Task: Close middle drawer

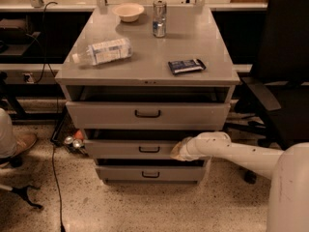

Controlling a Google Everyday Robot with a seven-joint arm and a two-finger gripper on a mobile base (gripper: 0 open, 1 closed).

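Note:
The grey cabinet (145, 71) has three drawers. The middle drawer (130, 149) shows a flat grey front with a small dark bar handle (149, 150). It stands out a little, with a dark gap above its front. My gripper (177, 152) is at the end of the white arm that comes in from the right. It rests against the right part of the middle drawer's front, to the right of the handle.
The top drawer (147, 114) and bottom drawer (150, 173) also stand slightly out. On the cabinet top lie a plastic bottle (104, 50), a bowl (128, 11), a can (159, 18) and a dark snack packet (186, 65). A black office chair (280, 76) stands at the right. A cable (54, 178) runs over the floor.

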